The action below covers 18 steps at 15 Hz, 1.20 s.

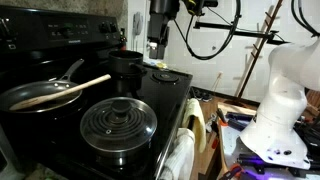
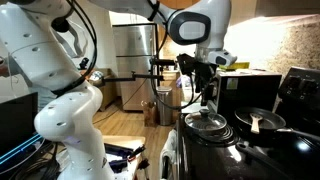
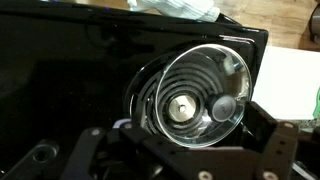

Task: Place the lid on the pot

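The glass lid [image 1: 118, 122] with a metal rim and dark knob lies on the front coil burner of the black stove; it also shows in an exterior view [image 2: 207, 122]. In the wrist view the lid [image 3: 190, 80] lies below me, its knob [image 3: 222, 107] off to the right. The small dark pot [image 1: 127, 63] stands on a back burner behind the lid. My gripper [image 2: 205, 95] hangs above the lid, apart from it. It is open and empty, with a finger on each side of the lid in the wrist view [image 3: 180, 140]. It also shows in an exterior view [image 1: 155, 45].
A wide frying pan [image 1: 40, 95] with a wooden spoon [image 1: 75, 88] sits on the burner beside the lid. The stove's back panel [image 1: 60, 30] rises behind the pan. A towel [image 1: 180, 155] hangs at the stove's front edge. My white arm [image 1: 285, 100] stands beside the stove.
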Each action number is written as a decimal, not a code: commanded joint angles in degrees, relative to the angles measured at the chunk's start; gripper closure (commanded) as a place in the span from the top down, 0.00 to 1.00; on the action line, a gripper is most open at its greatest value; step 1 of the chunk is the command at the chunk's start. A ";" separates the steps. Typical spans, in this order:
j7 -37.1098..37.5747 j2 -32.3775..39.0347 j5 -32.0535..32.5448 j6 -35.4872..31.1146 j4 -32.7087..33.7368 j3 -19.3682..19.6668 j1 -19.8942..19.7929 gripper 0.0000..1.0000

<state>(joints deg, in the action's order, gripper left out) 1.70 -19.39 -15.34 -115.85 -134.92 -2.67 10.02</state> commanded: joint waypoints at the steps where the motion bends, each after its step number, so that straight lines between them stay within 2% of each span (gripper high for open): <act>1: -0.28 0.00 -0.33 0.21 0.11 -0.96 -1.08 1.00; 3: 0.83 0.74 2.18 -2.10 0.21 -2.03 -1.49 1.00; 7: 5.67 3.91 11.50 -6.73 1.50 -4.69 -3.06 1.00; 12: 4.19 11.82 10.22 -9.72 6.59 -5.52 -1.41 1.00; 18: 5.69 20.62 12.59 -8.37 13.59 -7.47 -0.29 1.00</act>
<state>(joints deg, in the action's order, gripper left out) 5.86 -3.57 -4.68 -124.89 -125.53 -8.97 8.93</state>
